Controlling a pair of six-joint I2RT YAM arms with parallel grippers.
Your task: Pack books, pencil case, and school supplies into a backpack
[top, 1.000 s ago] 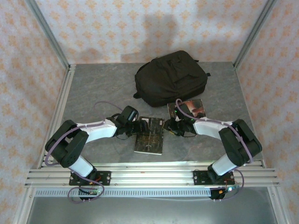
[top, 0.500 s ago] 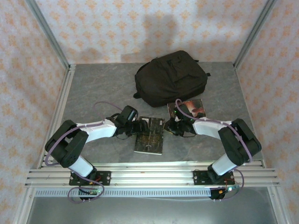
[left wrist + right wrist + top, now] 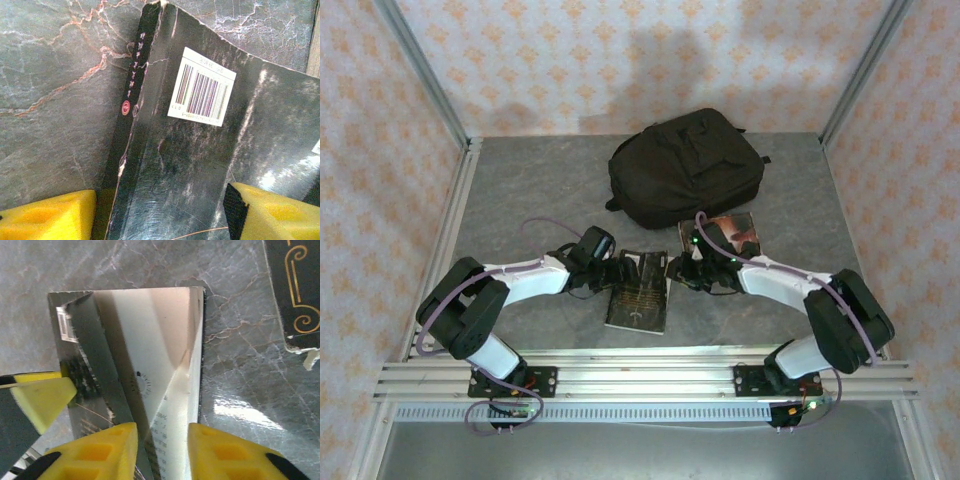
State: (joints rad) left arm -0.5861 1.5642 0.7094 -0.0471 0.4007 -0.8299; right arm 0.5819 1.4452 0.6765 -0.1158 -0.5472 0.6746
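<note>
The glossy black paperback (image 3: 190, 165) lies between the left gripper (image 3: 160, 200) and right gripper (image 3: 162, 435), near the black fabric backpack (image 3: 685, 165). The left, jaws apart, straddles its spine, which runs straight ahead. Whether the right is clamped on it cannot be judged.

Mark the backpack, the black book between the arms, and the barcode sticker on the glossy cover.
backpack (image 3: 685, 170), top external view, middle of its front panel.
black book (image 3: 638, 295), top external view, centre of its cover.
barcode sticker (image 3: 201, 86), left wrist view, middle of the white label.

Black-jointed left arm (image 3: 470, 310) and right arm (image 3: 840, 320), white forearm shells (image 3: 525, 278), looping purple cables (image 3: 548, 222), yellow wedge-shaped fingers (image 3: 112, 450)
</note>
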